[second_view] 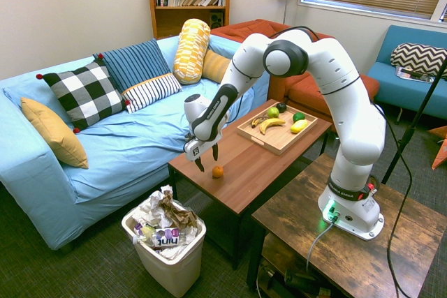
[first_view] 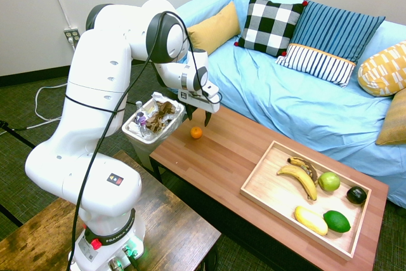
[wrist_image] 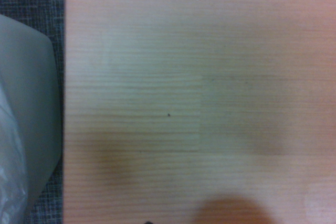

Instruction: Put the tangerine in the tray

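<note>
The tangerine (first_view: 196, 132) (second_view: 218, 171) is a small orange ball lying on the brown coffee table (first_view: 222, 157), near the table end beside the waste bin. My gripper (first_view: 198, 118) (second_view: 208, 160) hangs open just above it and slightly to the sofa side, fingers pointing down and holding nothing. At the table's other end lies the light-wood tray (first_view: 269, 185) (second_view: 269, 139). The wrist view shows blurred table wood with an orange-brown blob (wrist_image: 231, 211) at its bottom edge.
In the tray lie bananas (first_view: 299, 176), a green apple (first_view: 328, 181), a lime (first_view: 337, 221), a yellow fruit (first_view: 311, 219) and a dark fruit (first_view: 356, 195). A full white waste bin (first_view: 152, 125) (second_view: 167, 242) stands at the table's end. A blue sofa (first_view: 285, 93) with cushions runs behind.
</note>
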Controlling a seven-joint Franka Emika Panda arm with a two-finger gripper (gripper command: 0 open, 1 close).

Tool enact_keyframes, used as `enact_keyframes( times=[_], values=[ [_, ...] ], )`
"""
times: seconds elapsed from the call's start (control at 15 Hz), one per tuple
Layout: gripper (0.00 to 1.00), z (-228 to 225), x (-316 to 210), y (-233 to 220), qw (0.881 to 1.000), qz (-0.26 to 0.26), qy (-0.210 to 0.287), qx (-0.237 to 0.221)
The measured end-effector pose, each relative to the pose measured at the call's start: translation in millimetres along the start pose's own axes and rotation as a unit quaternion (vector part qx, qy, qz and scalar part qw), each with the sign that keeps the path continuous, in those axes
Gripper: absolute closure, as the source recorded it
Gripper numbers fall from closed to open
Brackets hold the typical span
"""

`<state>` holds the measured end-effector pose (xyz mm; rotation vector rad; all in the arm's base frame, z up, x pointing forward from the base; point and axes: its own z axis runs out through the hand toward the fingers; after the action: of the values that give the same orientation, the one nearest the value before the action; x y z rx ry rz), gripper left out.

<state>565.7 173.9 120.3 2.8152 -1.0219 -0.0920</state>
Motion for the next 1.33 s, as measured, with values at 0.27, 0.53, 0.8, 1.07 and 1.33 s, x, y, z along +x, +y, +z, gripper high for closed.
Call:
enact_keyframes(
  times=[0.27, 0.53, 0.8, 1.07, 1.33],
  values=[
    [0.0, 10.2, -7.4, -1.7, 1.0, 0.0, -0.004, -0.009],
    [0.0, 18.7, -11.0, -0.3, 1.0, 0.002, -0.006, -0.016],
    [1.0, 22.4, -10.0, 4.3, 1.0, 0.006, -0.008, -0.02],
    [1.0, 22.8, -9.1, 5.3, 1.0, 0.013, -0.012, -0.019],
    [1.0, 23.5, -9.1, 6.3, 1.0, 0.015, -0.014, -0.019]
  ],
)
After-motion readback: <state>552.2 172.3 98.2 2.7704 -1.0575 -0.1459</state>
